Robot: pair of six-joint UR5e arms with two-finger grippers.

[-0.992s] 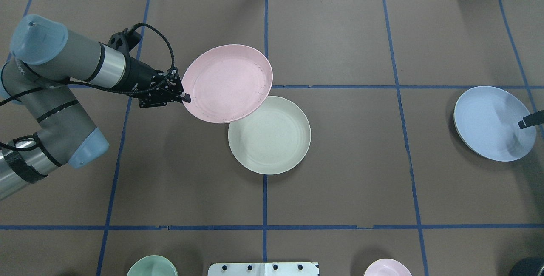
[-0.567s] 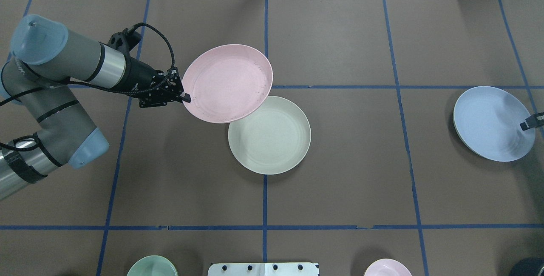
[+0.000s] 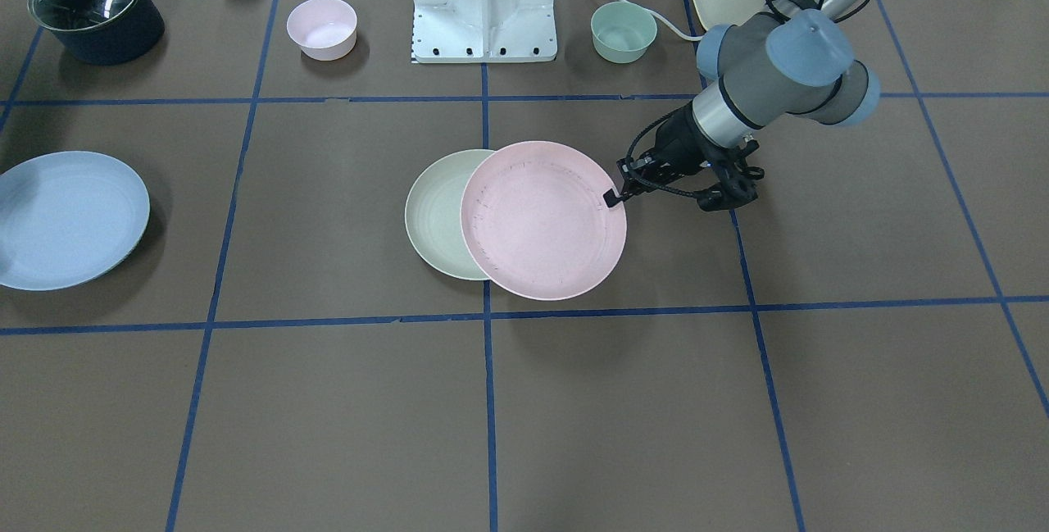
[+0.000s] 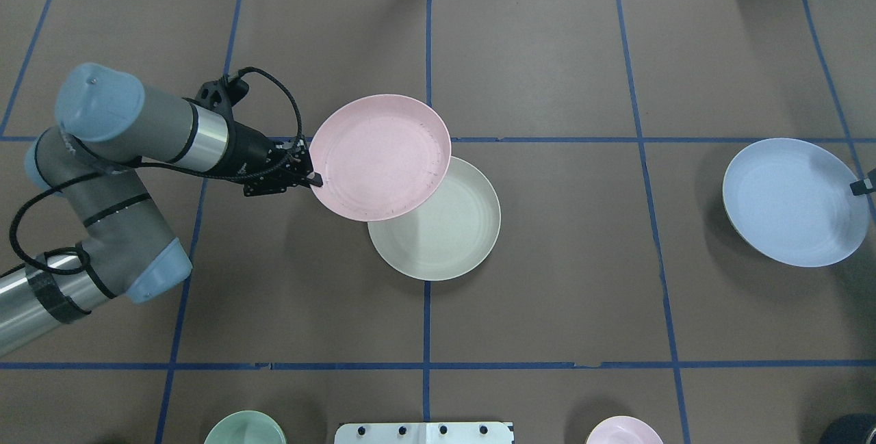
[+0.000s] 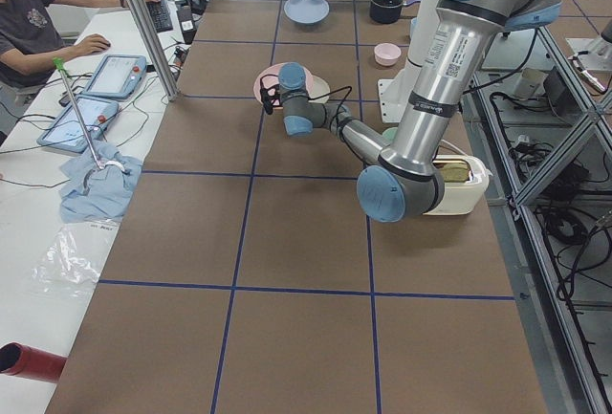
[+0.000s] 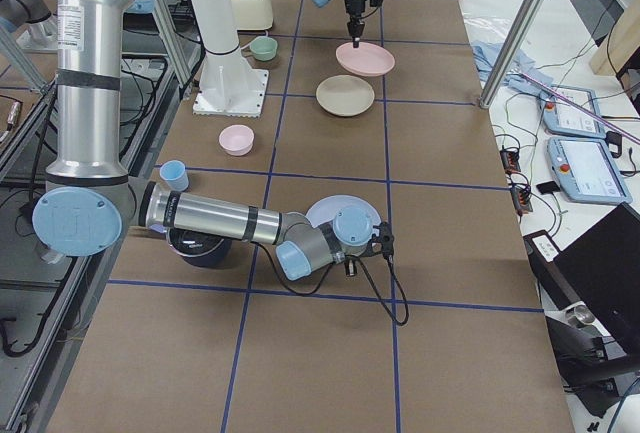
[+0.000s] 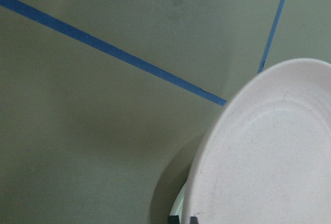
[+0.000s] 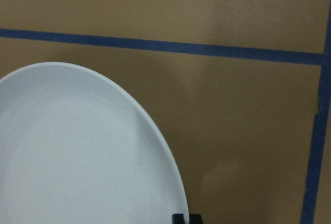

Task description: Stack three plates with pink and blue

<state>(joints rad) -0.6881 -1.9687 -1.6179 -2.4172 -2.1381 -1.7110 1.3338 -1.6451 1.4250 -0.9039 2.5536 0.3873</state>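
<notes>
The left gripper (image 4: 313, 178) pinches the left rim of the pale pink plate (image 4: 380, 157), holding it above the table so that it overlaps the far-left part of the cream-white plate (image 4: 445, 232). To seat it well, I judge it should travel right and nearer until the rims line up, stay level, then go down before release. Far right, the light blue plate (image 4: 794, 201) hangs lifted, its right rim clamped by the right gripper (image 4: 861, 187). All three plates are round, shallow and matte.

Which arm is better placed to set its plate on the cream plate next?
Left. The left gripper holds the pink plate by its rim, partly over the cream plate. The right gripper holds the blue plate far off to the side.
</notes>
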